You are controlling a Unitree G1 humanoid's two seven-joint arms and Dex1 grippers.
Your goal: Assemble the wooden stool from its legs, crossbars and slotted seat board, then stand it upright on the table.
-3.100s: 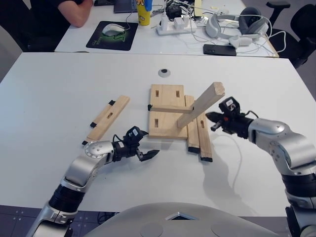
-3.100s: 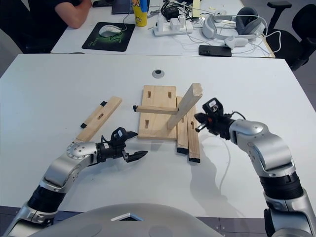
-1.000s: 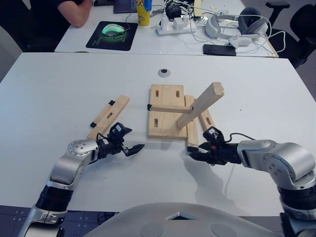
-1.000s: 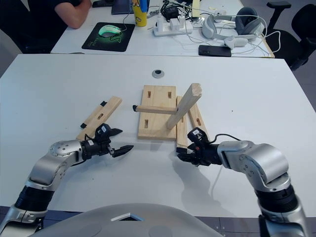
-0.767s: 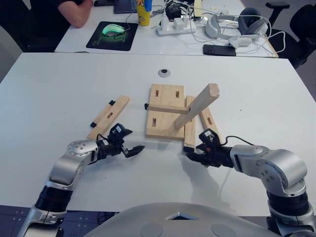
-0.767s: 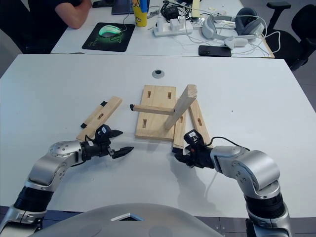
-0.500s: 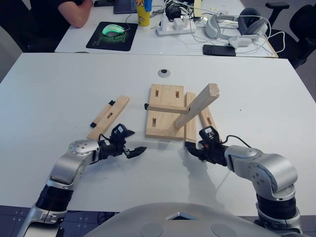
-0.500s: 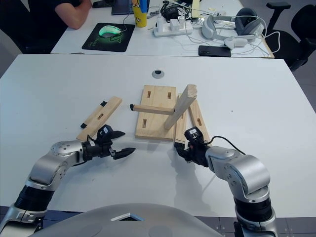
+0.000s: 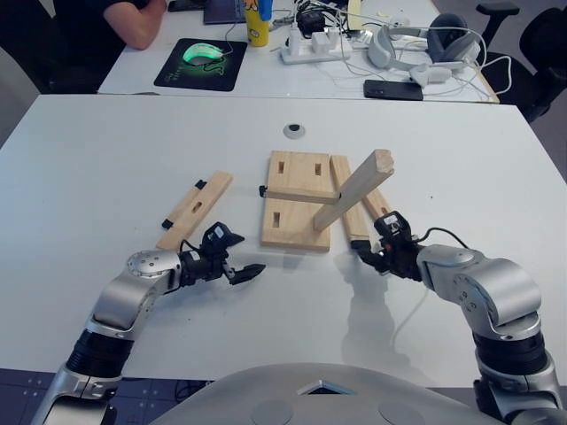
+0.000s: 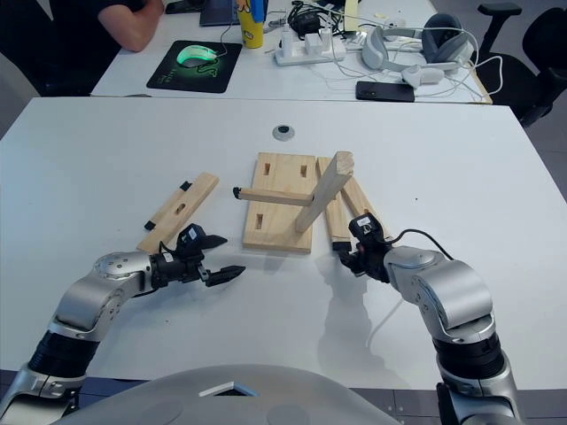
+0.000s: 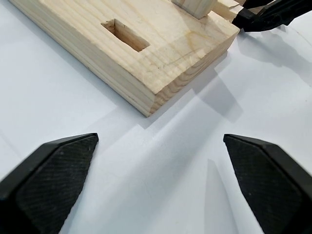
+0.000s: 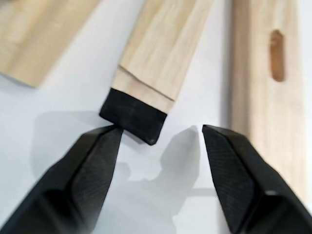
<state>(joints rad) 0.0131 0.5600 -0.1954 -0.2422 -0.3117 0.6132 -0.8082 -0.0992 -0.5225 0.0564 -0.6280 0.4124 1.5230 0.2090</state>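
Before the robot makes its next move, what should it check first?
1. The right gripper is open: ok, spread at the black cap of a loose leg.
2. The black cap is centred in it: not ok, it lies close to one of the fingers.
3. The left gripper is open and free: ok, over bare table near the seat board.
4. The seat board lies flat: ok.
5. The fitted leg stands upright: not ok, it leans, with the crossbar jutting from it.
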